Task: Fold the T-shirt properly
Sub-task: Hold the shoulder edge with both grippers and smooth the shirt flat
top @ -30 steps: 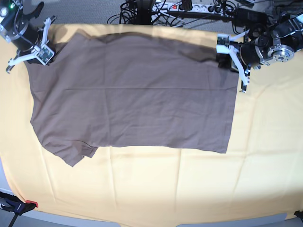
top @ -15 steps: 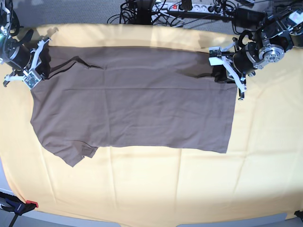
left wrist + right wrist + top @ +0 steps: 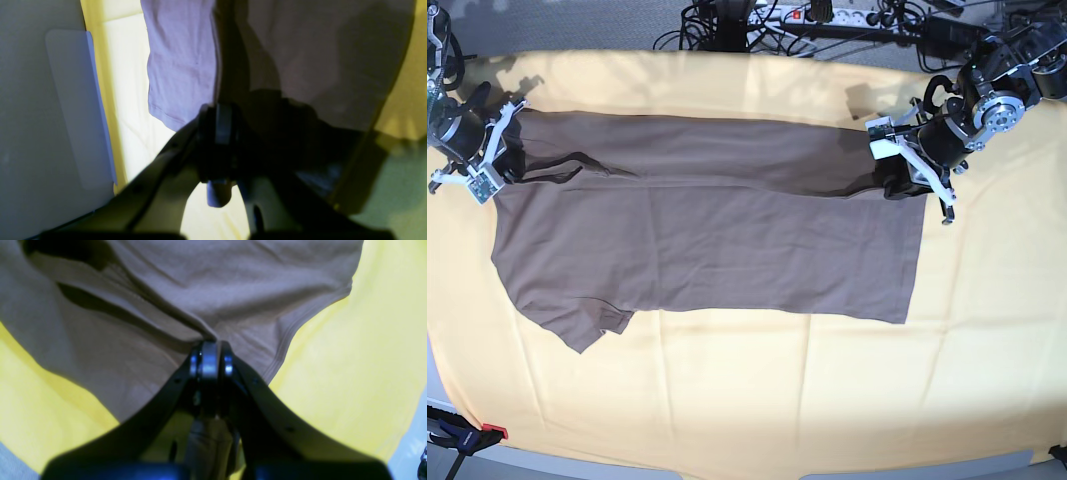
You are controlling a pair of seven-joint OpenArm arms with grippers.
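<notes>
My right end effector (image 3: 489,160) is pinched shut on the T-shirt (image 3: 717,240) at its far left edge. The shirt lies on the yellow cloth (image 3: 757,390) covering the table, far strip folded over. My left end effector (image 3: 907,165) grips the far right corner; cables (image 3: 757,25) lie beyond.

Surfaces: matt cloth, glossy black plastic.
Taupe knit cloth T-shirt (image 3: 707,240) is looking matt and faintly ribbed at the hem; pale yellow woven table cloth (image 3: 757,390) is reading smooth and matt; dark plastic right gripper (image 3: 210,350) fingers are showing glossy highlights.
</notes>
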